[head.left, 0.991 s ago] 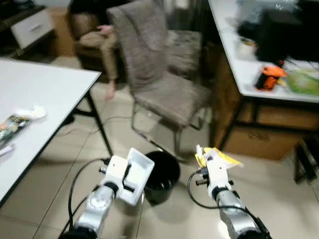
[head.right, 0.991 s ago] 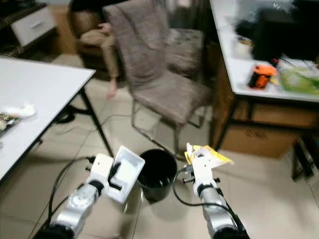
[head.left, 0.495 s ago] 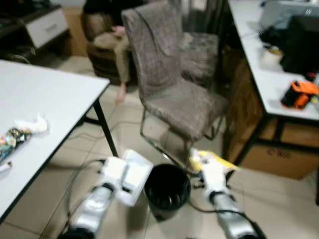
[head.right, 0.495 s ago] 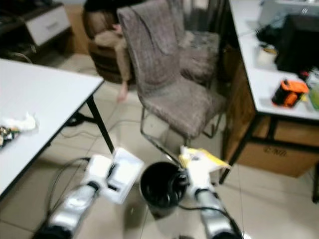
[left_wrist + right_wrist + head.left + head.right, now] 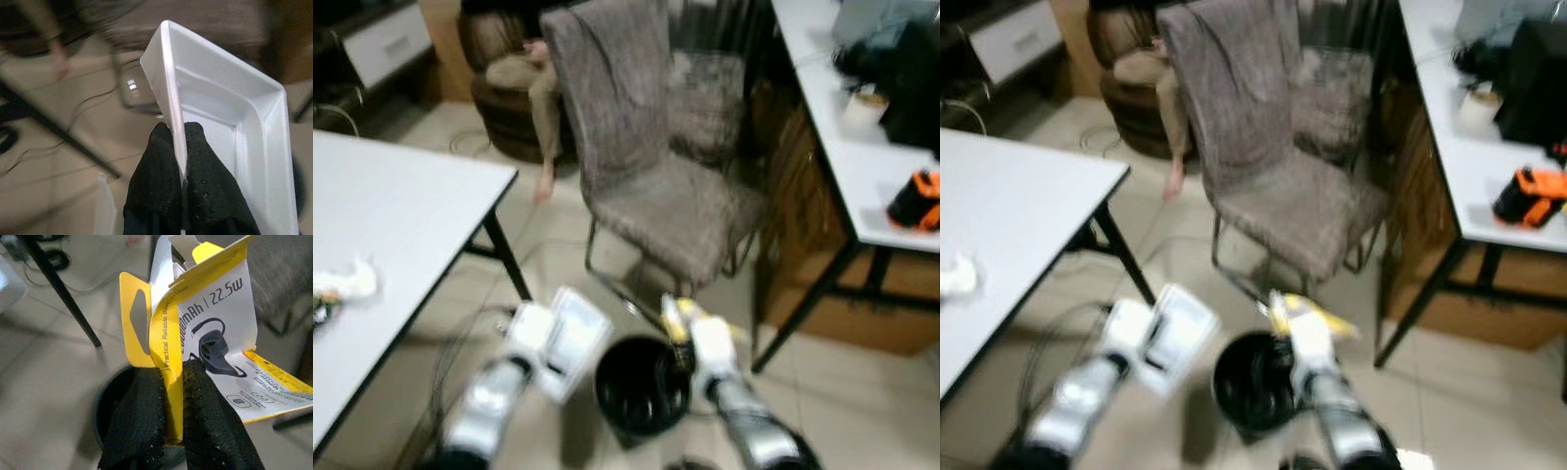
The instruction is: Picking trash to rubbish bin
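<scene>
Step in hand, as judged: carry of trash to the rubbish bin (image 5: 643,387), release not yet made.

Rubbish bin: black, round, open-topped, on the tiled floor in front of the grey chair (image 5: 651,166). Taken as landmark.

Right end effector (image 5: 171,382): fingers clamped on a fold of the yellow-and-white cardboard package (image 5: 195,333). In the right wrist view the package is seen above the bin's dark mouth; in the head views it is held at the bin's right rim, on the chair side. Whether it is fully over the opening cannot be told, as the head views are blurred.

Left end effector (image 5: 178,142): fingers pinched together on the rim of a white plastic tray (image 5: 230,112). The tray is held tilted just beside the bin's left rim, apart from it.

Also noted: white table (image 5: 401,215) to the left of the bin, with a crumpled white tissue (image 5: 347,281) on it; a second table (image 5: 847,127) to the right of the bin, carrying an orange object (image 5: 917,199); a seated person's leg (image 5: 543,117) beyond the chair.

Next move, as judged: the package is to be centred over the bin's mouth, then the right fingers parted. The tray is likely to need shifting rightward over the opening before its own release. Risk: flat card may catch on the rim and fall outside.
</scene>
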